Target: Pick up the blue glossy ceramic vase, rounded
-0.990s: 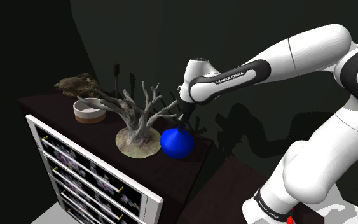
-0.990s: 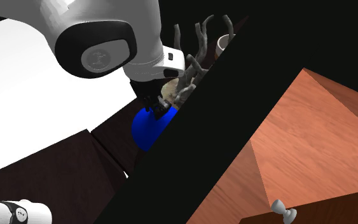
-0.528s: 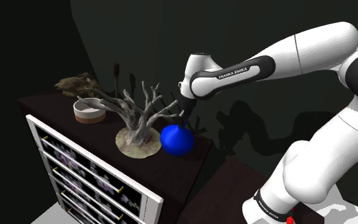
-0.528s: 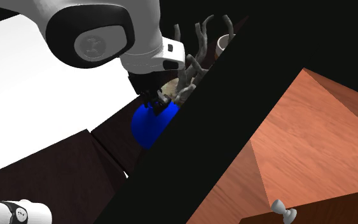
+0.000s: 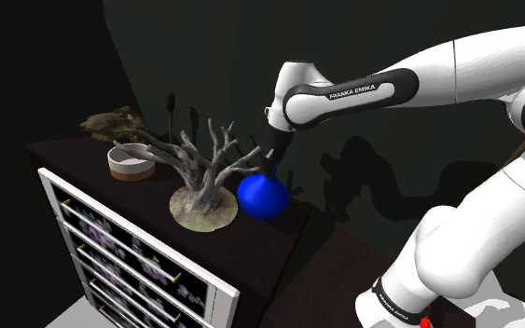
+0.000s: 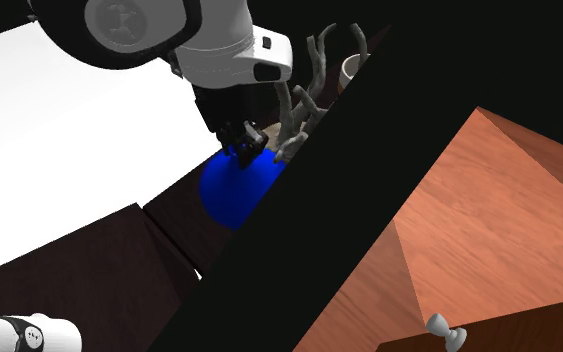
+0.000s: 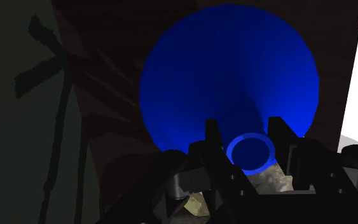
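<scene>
The white arm (image 5: 409,84) reaches from the stand at the shoulder view's lower right, up and across to the left, with its wrist bent down over a long dark cabinet. The cabinet's top is the surface (image 5: 251,247), dark brown, and its near face is a white-framed front (image 5: 130,261) of patterned drawers. A lower dark block (image 5: 335,280) stands just right of it in that view, at the foot of the arm.

Near the middle of the surface stands a pale grey branching sculpture (image 5: 200,168) on a mottled round base (image 5: 201,207). Just beside the base, on the shoulder view's right and close to the cabinet's right end, is the blue vase (image 5: 262,197), round-bodied and glossy with a narrow neck pointing up. Whether its bottom touches the surface, I cannot tell.

Farther left along the surface sits a shallow bowl (image 5: 131,162), white with a brown band, and behind it at the far left corner a brown ragged heap (image 5: 113,122) with a dark cattail stem (image 5: 170,102) rising beside it.

The tool (image 5: 271,168) hangs straight above the vase. In the wrist view its two black fingers (image 7: 212,137) are clenched on either side of the vase's ringed neck, grasping it.
</scene>
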